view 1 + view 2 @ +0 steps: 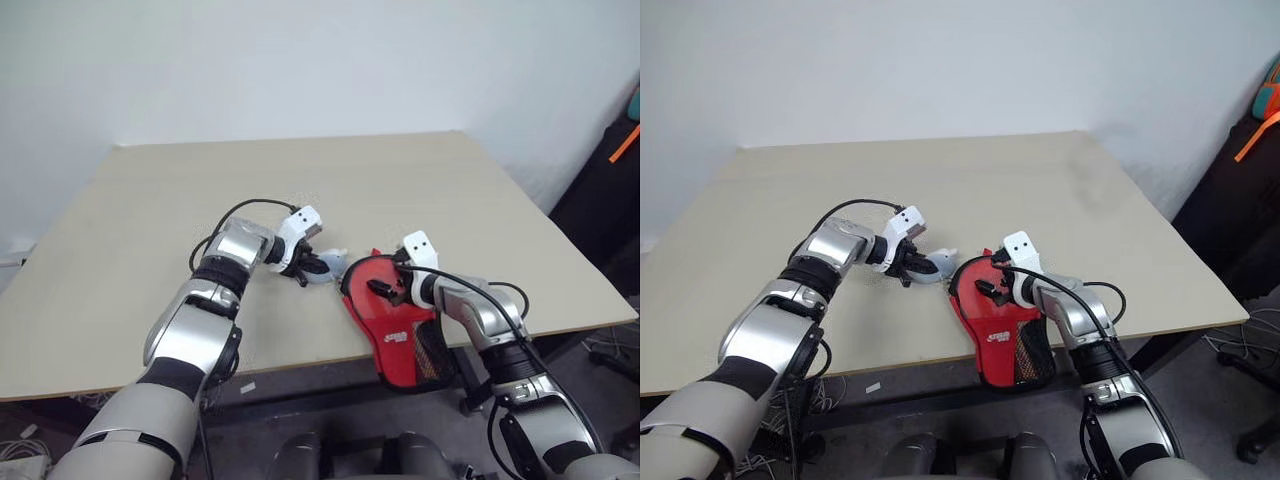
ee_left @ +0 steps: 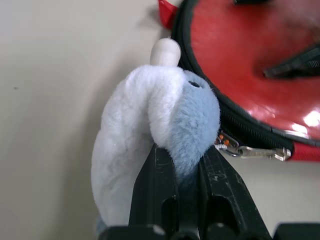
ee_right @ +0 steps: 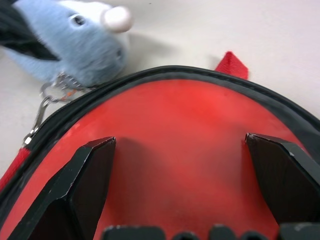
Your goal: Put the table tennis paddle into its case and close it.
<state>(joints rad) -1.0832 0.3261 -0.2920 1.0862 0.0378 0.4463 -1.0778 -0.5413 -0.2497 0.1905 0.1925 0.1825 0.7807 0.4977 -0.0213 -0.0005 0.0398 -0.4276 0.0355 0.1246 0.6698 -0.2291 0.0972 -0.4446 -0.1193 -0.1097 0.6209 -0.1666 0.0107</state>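
The red case [image 1: 398, 335] with black trim and a mesh patch lies at the table's front edge, its narrow end hanging past the edge. My right gripper [image 3: 180, 142] is open, with its fingers spread wide over the case's glossy red face [image 3: 180, 110]. A blue and white plush toy [image 2: 155, 135] hangs by a small metal clip [image 2: 252, 151] from the case's zip edge. My left gripper [image 2: 182, 155] is shut on this plush toy [image 1: 331, 266], just left of the case. The paddle is hidden; I cannot tell whether it is inside the case.
The beige table [image 1: 150, 300] stretches far and wide behind both arms. A dark object with an orange strap [image 1: 622, 148] stands off the table's right side. Cables lie on the floor below the front edge.
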